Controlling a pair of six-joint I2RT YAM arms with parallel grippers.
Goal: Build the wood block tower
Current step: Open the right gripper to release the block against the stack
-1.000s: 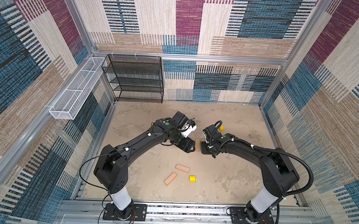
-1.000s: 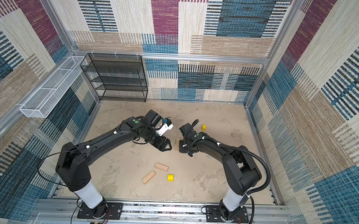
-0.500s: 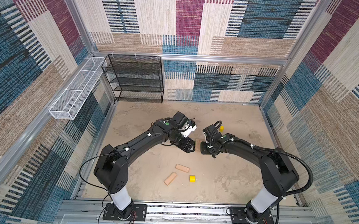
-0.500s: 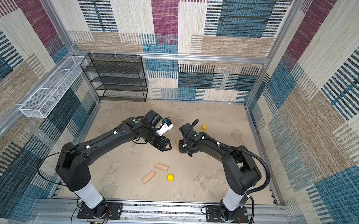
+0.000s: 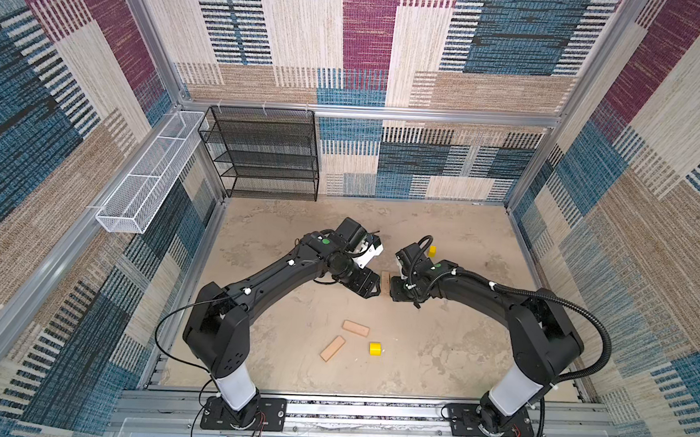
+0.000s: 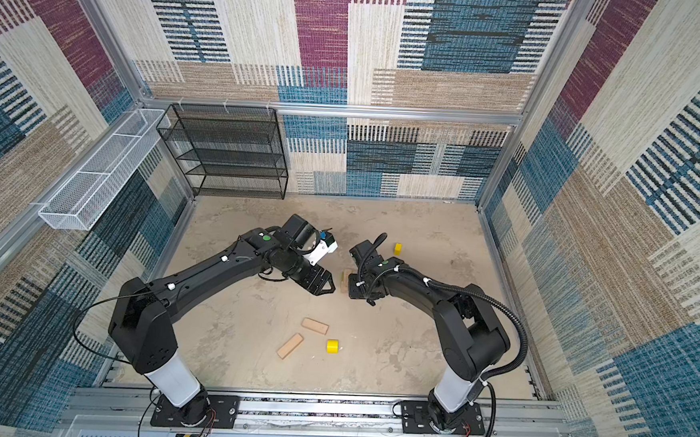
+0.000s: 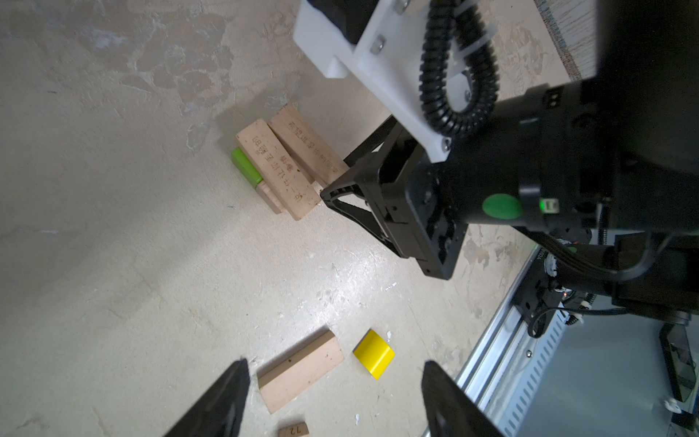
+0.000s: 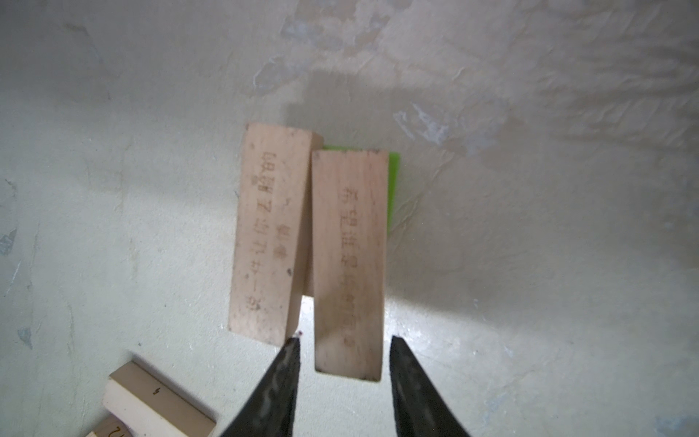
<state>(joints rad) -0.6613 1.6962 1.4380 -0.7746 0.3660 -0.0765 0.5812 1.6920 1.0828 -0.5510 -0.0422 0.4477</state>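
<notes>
Right end effector: fingers spread, straddling the near end of the lettered tan wooden plank. There is daylight on both sides, so it isn't pinching.

That plank lies on the tower, mid-counter between the two arms. It's in the second layer, over the lime-green brick. The neighbour tan plank lies beside it but skewed: touching at the far end, wedge gap at the near end.

Step in hand looks like release-and-clear. To do it well:
- Widen a little, then lift straight up before pulling back.
- One fingertip sits just beside the neighbour's corner, so a sideways exit would likely knock it.
- Worth squaring the skewed plank before any crosswise layer goes on.

Left end effector: spread wide, empty, just beside the tower. Leave it parked until the right is clear.

Loose on the counter:
- loose tan plank
- second loose tan plank
- yellow piece, near the front
- second yellow piece, behind the right arm
</notes>
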